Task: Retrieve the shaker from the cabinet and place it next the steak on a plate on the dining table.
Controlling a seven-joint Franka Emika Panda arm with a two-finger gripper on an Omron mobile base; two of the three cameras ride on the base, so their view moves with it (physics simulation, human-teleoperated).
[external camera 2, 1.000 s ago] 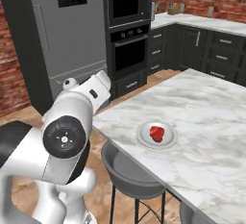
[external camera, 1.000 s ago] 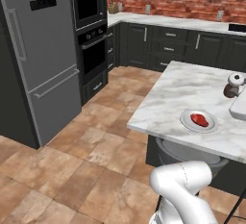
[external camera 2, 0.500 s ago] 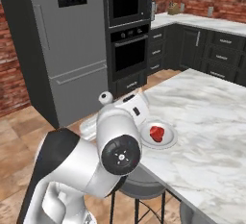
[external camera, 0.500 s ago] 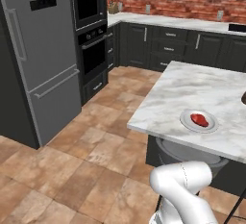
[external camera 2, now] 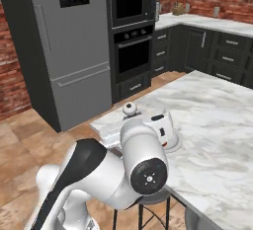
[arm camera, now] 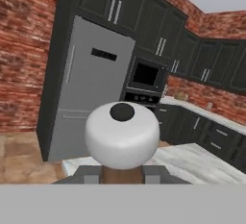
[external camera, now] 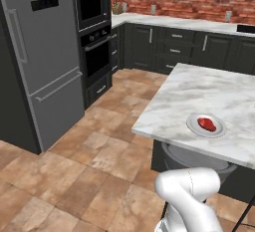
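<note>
The shaker [arm camera: 122, 132], brown with a white rounded top, stands between my fingertips, and my gripper [arm camera: 122, 175] is shut on its body. In the right base view the shaker's white top [external camera 2: 129, 108] sticks out of my gripper [external camera 2: 133, 117] above the near edge of the dining table [external camera 2: 217, 125]. My hand hides the plate and the steak there. From the left base the red steak [external camera: 206, 123] lies on the round plate [external camera: 193, 125] near the front edge of the dining table [external camera: 199, 89]. Dark wall cabinets [arm camera: 117, 6] with long silver handles hang above the fridge.
A tall grey fridge [external camera: 42, 57] and a built-in oven [external camera: 94, 42] line the left wall. A long marble counter [external camera: 184, 23] runs along the brick wall at the back. A stool [external camera: 191, 159] stands under the table's near edge. Tiled floor lies open to the left.
My arm has swung with the shaker: it left the right edge of the left base view, and in the right base view my hand now hangs over the plate, hiding the steak.
</note>
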